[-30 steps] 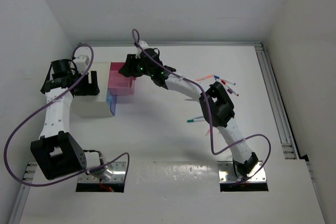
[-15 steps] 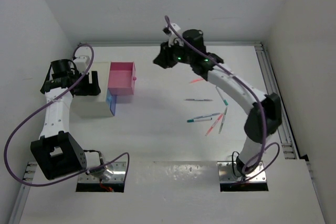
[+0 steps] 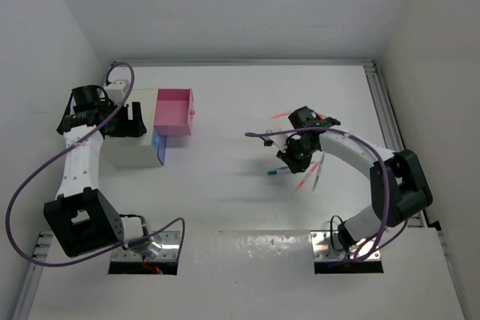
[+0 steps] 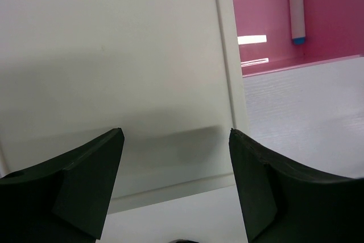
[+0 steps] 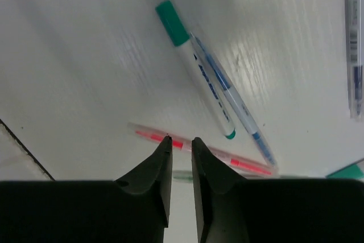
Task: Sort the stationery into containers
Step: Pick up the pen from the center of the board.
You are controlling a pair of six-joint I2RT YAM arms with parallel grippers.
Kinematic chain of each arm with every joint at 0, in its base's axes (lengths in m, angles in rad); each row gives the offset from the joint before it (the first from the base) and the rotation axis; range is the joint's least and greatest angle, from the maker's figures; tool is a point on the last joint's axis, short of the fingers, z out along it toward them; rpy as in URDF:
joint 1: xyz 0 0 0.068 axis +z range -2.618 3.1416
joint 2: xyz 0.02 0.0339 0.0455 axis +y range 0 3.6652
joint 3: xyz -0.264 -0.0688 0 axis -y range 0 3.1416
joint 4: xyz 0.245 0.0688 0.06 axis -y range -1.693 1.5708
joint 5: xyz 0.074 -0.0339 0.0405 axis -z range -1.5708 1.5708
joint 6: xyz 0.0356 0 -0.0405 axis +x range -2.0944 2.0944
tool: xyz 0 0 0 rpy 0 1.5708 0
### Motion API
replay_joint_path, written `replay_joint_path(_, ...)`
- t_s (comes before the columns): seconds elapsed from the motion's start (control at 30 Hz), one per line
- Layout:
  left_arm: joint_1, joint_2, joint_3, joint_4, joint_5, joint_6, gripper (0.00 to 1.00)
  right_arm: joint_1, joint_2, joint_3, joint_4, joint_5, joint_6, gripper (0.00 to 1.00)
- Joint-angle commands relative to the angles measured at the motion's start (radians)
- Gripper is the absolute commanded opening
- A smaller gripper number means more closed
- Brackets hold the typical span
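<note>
So the white desk (image 3: 225, 103) takes up the whole top view, and I'll place everything off the white cabinet (image 3: 132, 152) at its left side.

The left arm reaches up along the cabinet's left side and bends over its top. The right arm curls in from the desk's right edge, well to the right of the cabinet.

The pink box (image 3: 174, 112) sits touching the cabinet's right side at the far end. The blue box (image 3: 159, 148) is also against the cabinet's right side, closer to the arm bases, and only a narrow strip of it shows.

The left gripper (image 3: 133, 120) hangs right over the cabinet's top with its jaws spread wide and nothing between them. Its wrist view shows cabinet top in the gap.

The right gripper (image 3: 294, 157) is low over the loose pens, far right of the cabinet. Its jaws are almost pressed together with just a sliver of gap, pinching nothing.

Pens:
- A green-capped pen (image 5: 196, 69) lies with a thin blue pen (image 5: 242, 115) right alongside it.
- A clear pink-red pen (image 5: 239, 163) lies just past the jaw tips.
- From above there's also an orange one (image 3: 280, 115) a bit farther back.
- One white pen with a blue tip (image 4: 296, 4) lies inside the pink box, next to the cabinet.
</note>
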Motion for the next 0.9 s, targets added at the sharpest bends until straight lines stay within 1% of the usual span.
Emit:
replay_joint_path(0.0, 0.013, -0.037, 0.002, -0.009, 0.021, 0.018, 0.81, -0.047, -0.042, 0.002, -0.035, 0.017, -0.094, 0.22)
replay_joint_path(0.1, 0.015, -0.037, -0.006, -0.009, 0.013, 0.021, 0.81, -0.119, -0.053, -0.022, -0.054, 0.014, -0.12, 0.24)
replay_joint_path(0.17, 0.015, -0.034, -0.011, -0.004, 0.014, 0.018, 0.81, -0.142, -0.05, -0.034, -0.061, 0.012, -0.139, 0.26)
replay_joint_path(0.2, 0.015, -0.032, -0.012, -0.001, 0.018, 0.015, 0.81, -0.156, -0.047, -0.037, -0.063, 0.006, -0.146, 0.29)
replay_joint_path(0.33, 0.015, -0.018, -0.009, 0.002, 0.022, 0.006, 0.81, -0.198, 0.007, -0.028, -0.071, -0.021, -0.137, 0.34)
replay_joint_path(0.6, 0.013, -0.021, -0.02, 0.005, -0.001, 0.012, 0.81, -0.228, 0.062, -0.008, -0.046, -0.081, -0.113, 0.35)
replay_joint_path(0.77, 0.013, -0.02, -0.025, 0.008, -0.007, 0.01, 0.81, -0.227, 0.104, -0.007, -0.006, -0.084, -0.087, 0.35)
replay_joint_path(0.87, 0.013, -0.018, -0.025, 0.008, -0.013, 0.01, 0.81, -0.219, 0.128, -0.004, 0.02, -0.069, -0.077, 0.39)
